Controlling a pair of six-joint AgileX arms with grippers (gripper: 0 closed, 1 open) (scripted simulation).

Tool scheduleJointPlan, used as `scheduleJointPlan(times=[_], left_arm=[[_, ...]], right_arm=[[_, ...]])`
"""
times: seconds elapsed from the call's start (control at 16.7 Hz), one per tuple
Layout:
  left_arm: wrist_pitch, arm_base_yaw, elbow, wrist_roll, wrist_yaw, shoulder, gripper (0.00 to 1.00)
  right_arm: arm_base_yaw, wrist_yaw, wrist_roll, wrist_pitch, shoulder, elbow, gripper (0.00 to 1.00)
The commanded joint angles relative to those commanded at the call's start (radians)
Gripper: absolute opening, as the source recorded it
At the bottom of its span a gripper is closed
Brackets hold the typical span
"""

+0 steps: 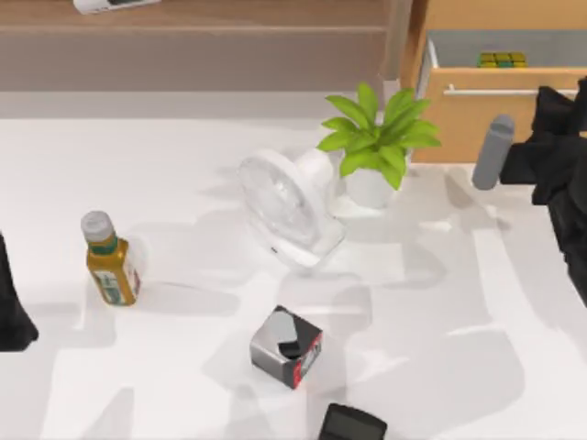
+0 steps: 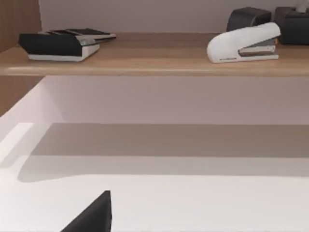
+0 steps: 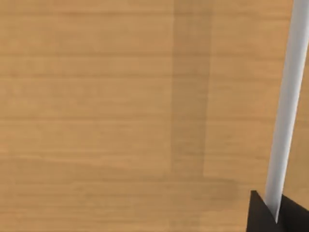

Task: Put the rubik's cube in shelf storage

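no readable text, bottle label illegible

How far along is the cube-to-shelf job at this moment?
Early. The drawer stands open with the rubik's cube still inside, not on the shelf storage. In hand: the right gripper is at the drawer's silver handle. The left arm sits parked at the table's left edge. Left: grasping, lifting and shelving the cube.

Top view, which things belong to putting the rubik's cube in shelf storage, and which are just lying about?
Job:
rubik's cube, inside the open drawer
shelf storage
right pincer, at the drawer

Lying about:
bottle
fan
plant
box
stapler
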Motion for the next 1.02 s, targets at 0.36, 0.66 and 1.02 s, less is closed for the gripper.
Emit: scheduleJointPlan(times=[0.36, 0.66, 1.02], left_arm=[[0.0, 0.0, 0.0, 0.0, 0.0, 0.0, 1.0], [0.0, 0.0, 0.0, 0.0, 0.0, 0.0, 1.0], [0.0, 0.0, 0.0, 0.0, 0.0, 0.0, 1.0]], right_arm=[[0.033, 0.032, 0.001, 0.111, -0.069, -0.181, 0.0], [0.034, 0.034, 0.001, 0.119, -0.073, -0.194, 0.0], [0.072, 0.071, 0.001, 0.211, -0.108, -0.322, 0.0]])
